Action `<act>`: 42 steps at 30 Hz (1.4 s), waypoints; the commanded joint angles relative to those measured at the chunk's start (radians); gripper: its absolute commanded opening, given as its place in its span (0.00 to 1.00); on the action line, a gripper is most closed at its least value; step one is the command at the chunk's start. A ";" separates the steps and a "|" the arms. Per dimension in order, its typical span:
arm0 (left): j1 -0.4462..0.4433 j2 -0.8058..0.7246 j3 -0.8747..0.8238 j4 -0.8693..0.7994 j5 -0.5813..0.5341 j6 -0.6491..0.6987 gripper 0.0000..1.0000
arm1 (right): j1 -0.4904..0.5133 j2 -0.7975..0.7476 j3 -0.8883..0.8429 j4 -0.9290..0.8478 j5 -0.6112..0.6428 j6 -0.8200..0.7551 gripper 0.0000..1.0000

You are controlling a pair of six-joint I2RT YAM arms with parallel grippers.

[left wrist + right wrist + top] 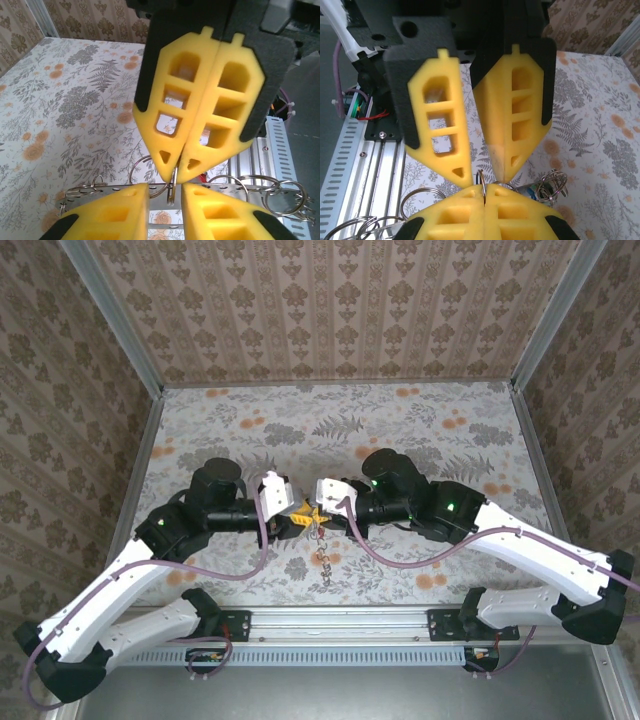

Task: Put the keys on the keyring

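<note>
Centrally over the floral table (400, 430), the 2 grippers meet tip to tip. The right gripper (484, 195) is pinched tight on the keyring (482, 177); the left gripper (165, 192) has its fingers narrowly apart either side of it, chain (322, 565) dangling below.

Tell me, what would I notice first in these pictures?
Two bright yellow robot hands meet tip to tip at the middle of the flowery table: the left hand and the right hand. The right hand is shut on a thin metal ring, and a shiny chain trails toward the near edge.
</note>
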 commanded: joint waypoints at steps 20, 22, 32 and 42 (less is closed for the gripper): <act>0.026 -0.129 -0.098 0.216 0.224 -0.092 0.00 | 0.000 -0.111 -0.095 0.149 -0.032 -0.020 0.22; 0.034 -0.144 -0.105 0.235 0.240 -0.107 0.00 | 0.000 -0.111 -0.092 0.152 -0.046 -0.020 0.21; 0.038 -0.172 -0.149 0.357 0.250 -0.147 0.00 | 0.000 -0.141 -0.130 0.204 -0.132 -0.014 0.19; 0.039 -0.172 -0.183 0.482 0.259 -0.175 0.00 | 0.000 -0.145 -0.145 0.220 -0.154 -0.014 0.10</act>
